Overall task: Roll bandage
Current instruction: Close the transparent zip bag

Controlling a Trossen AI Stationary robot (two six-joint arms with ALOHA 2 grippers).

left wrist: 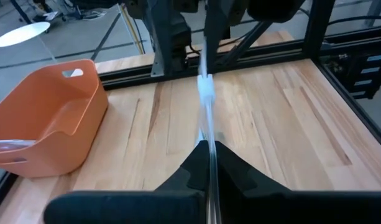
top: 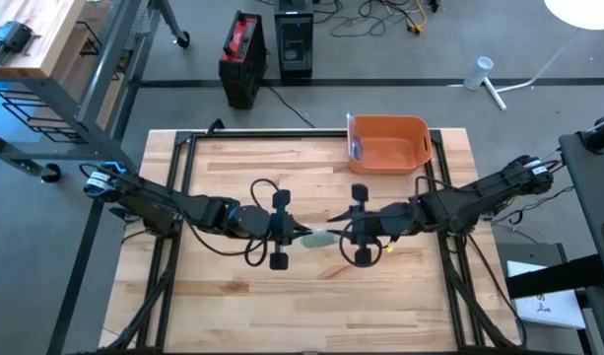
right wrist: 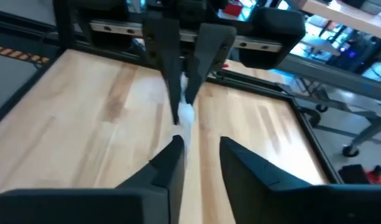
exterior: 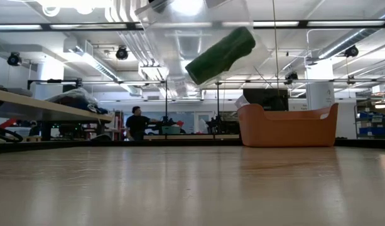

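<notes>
Two tools meet over the middle of the desk point(top: 233, 296), with the bandage point(top: 316, 238) hanging in the air between them. The left tool point(top: 294, 233) is clamped tight on its end. The right tool point(top: 339, 237) has its fingers parted a bit, bandage between them. My worry: with that loose side, the strip could slip out and sag down, ruining the roll.

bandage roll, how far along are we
Done: the bandage is off the table, held in the air between both arms over the middle. In hand: the left gripper is shut on its plastic wrapper; the right gripper has its fingers apart, the wrapper beside one of them. Left: the green roll looks wound and wrapped, so no rolling shows yet. The orange bin sits behind.
</notes>
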